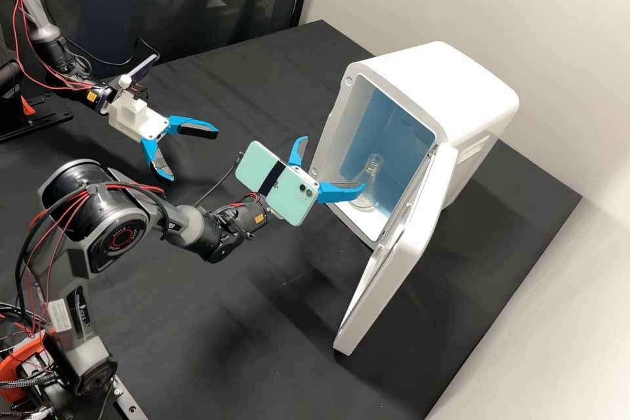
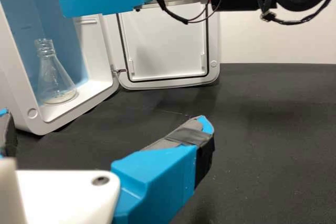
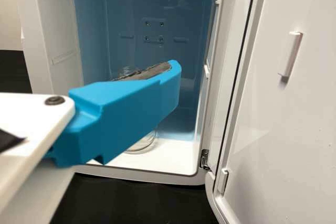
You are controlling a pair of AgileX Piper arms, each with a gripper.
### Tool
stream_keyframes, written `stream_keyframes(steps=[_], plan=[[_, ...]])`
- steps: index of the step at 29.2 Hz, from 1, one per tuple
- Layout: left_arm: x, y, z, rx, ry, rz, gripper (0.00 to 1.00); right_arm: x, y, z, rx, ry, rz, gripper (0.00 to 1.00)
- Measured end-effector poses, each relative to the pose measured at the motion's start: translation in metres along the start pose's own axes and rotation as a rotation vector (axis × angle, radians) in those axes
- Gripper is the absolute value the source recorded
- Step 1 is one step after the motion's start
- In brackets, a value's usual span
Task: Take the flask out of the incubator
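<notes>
On the black table (image 1: pixel 249 328) the white incubator (image 1: pixel 459 92) stands open with the flask (image 1: pixel 372 177) upright on its floor, so the right end effector (image 1: pixel 333 165), fingers apart at the incubator's opening, should probably enter level and close gently on the half-hidden neck.

The high view looks forward and down at a slant over the whole table (image 1: pixel 262 315), with the incubator (image 1: pixel 453 88) toward its right edge. The left wrist view sits low, well back, facing the open front. The right wrist view looks in from just outside. All three share the blue inside.
</notes>
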Motion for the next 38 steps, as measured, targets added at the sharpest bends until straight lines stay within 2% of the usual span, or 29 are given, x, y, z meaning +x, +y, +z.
stream_keyframes(steps=[20, 23, 26, 30, 35, 38], plan=[[0.0, 0.0003, -0.002, 0.002, 0.005, 0.0, 1.0, 0.0, -0.001, 0.001, 0.0, 0.002, 0.002, 1.0], [0.0, 0.0003, -0.002, 0.002, 0.005, 0.0, 1.0, 0.004, -0.005, 0.005, -0.001, -0.002, -0.001, 1.0], [0.0, 0.0003, -0.002, 0.002, 0.005, 0.0, 1.0, 0.009, -0.012, 0.009, -0.002, -0.021, -0.012, 1.0], [0.0, 0.0003, -0.002, 0.002, 0.005, 0.0, 1.0, 0.018, -0.021, 0.007, -0.029, -0.013, -0.032, 1.0], [0.0, 0.0003, -0.002, 0.002, 0.005, 0.0, 1.0, 0.031, -0.026, 0.003, -0.063, -0.001, -0.03, 1.0], [0.0, 0.0003, -0.002, 0.002, 0.005, 0.0, 1.0, 0.042, -0.027, 0.003, -0.054, -0.019, -0.031, 1.0]])
